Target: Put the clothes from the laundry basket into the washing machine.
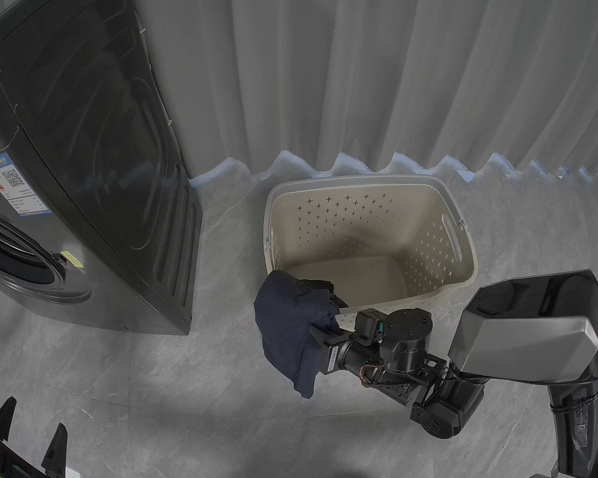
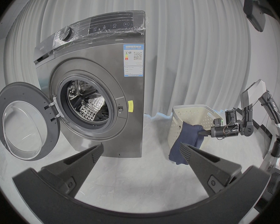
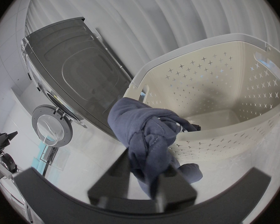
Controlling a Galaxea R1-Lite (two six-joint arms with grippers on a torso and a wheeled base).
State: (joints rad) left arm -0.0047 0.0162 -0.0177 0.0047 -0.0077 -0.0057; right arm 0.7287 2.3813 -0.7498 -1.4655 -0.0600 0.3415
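My right gripper (image 1: 322,340) pinches navy cloth garment (image 1: 287,330) outside cream plastic laundry basket (image 1: 365,182), bound for grey washing machine (image 2: 93,63); left gripper (image 2: 140,147) fingers spread.

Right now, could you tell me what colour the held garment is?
The garment is navy blue; clearest in the right wrist view.

Left pincer (image 2: 140,147) low, jaws spread wide — right pincer (image 1: 320,340) pointing left, clamped on navy garment (image 1: 289,326).
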